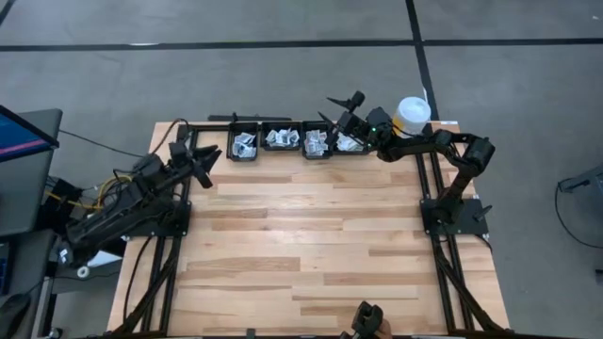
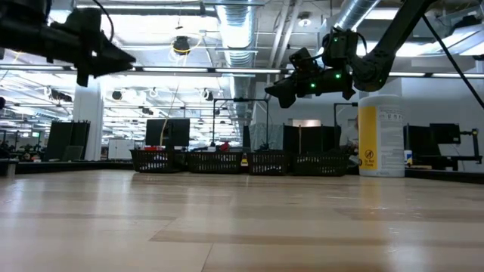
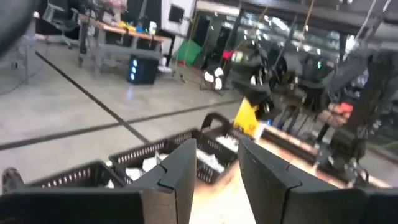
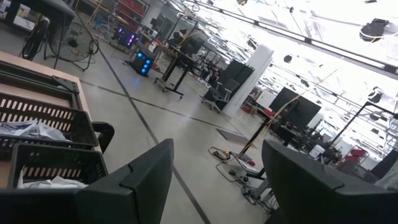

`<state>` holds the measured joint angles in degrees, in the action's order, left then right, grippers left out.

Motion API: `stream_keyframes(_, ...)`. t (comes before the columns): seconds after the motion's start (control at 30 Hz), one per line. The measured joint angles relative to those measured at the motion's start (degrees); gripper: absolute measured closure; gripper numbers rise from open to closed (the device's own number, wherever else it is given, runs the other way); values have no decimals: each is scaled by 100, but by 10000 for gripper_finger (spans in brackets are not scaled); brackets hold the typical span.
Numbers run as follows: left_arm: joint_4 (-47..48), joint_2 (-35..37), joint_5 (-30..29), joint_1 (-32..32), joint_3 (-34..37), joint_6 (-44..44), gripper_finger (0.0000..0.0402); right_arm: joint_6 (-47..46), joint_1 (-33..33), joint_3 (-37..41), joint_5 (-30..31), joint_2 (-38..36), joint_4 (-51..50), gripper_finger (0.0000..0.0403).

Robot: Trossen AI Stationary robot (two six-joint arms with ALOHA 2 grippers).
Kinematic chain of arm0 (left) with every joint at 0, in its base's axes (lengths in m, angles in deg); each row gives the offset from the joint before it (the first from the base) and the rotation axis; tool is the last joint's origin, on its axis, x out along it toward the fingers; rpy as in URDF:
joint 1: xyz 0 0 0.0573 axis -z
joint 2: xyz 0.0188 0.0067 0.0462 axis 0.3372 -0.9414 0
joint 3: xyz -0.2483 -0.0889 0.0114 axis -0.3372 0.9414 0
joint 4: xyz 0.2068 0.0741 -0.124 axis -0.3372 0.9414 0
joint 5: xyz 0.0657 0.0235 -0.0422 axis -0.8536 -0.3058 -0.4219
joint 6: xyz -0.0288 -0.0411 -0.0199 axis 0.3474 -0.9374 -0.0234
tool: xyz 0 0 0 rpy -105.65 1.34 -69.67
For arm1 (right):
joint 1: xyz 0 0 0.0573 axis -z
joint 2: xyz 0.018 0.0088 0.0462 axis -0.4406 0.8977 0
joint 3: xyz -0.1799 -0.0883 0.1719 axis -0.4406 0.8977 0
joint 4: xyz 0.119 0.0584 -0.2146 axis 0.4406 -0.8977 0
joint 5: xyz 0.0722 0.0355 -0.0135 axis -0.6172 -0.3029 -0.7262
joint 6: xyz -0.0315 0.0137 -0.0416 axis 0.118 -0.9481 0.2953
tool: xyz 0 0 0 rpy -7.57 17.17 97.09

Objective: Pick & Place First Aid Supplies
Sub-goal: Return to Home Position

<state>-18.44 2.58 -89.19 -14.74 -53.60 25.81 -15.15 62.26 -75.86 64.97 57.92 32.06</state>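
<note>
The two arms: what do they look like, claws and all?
Both are black, jointed and boxy. The left claw and right claw each have two flat, angular dark fingers. Green lights glow on the right arm; yellowish cables trail beside the left arm.

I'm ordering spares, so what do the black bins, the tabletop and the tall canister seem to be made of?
Black bins: likely moulded plastic, matte, going by slotted lattice walls. Tabletop: wood, pale jointed strips with visible grain, slight sheen. Canister: probably plastic, smooth white body, yellow label.
</note>
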Motion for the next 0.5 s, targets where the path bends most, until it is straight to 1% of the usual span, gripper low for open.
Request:
stream_keyframes(0.1,-21,-49,-171,168,132,91,280,-1,8,0,2,0,-25,163)
stream_keyframes(0.2,-340,-6,-383,370,350,126,281,-1,36,0,4,0,-25,163)
stream_keyframes(0.37,-627,-11,-384,838,599,300,280,0,36,0,6,0,-25,163)
stream_keyframes(0.5,-649,-11,-383,1361,696,326,281,-37,10,0,84,0,-30,163)
